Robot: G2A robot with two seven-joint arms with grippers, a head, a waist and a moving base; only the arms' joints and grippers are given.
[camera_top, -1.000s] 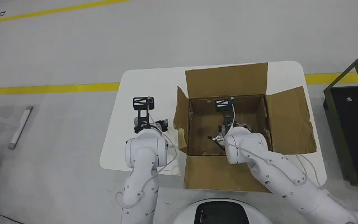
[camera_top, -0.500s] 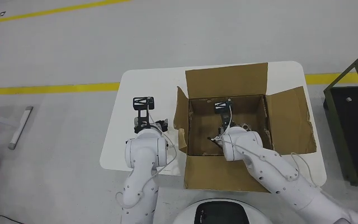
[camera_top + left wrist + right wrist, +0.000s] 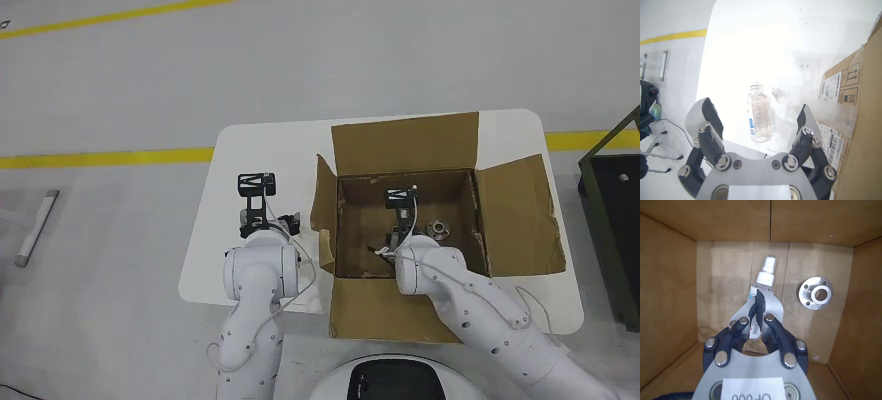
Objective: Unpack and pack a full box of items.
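Inside the box [image 3: 405, 145] the right gripper [image 3: 757, 301] hangs clenched above a spray bottle [image 3: 766, 275] (flange [image 3: 815, 292] nearby); outside the box, the left gripper [image 3: 755, 106] gapes.

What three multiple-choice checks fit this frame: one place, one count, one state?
1. Where does the round silver metal flange lie?
A) on a table
B) on the floor of the brown cardboard box
C) on a shelf

2. How many items are inside the box?
A) one
B) two
C) four

3. What state is the left hand in?
A) open
B) shut on a cloth
C) shut, empty

Answers:
1 B: the flange rests on the box floor, between its walls.
2 B: the flange plus the clear white-capped spray bottle, which the right hand is shut above.
3 A: its fingers stand spread above a clear plastic bottle, touching nothing.
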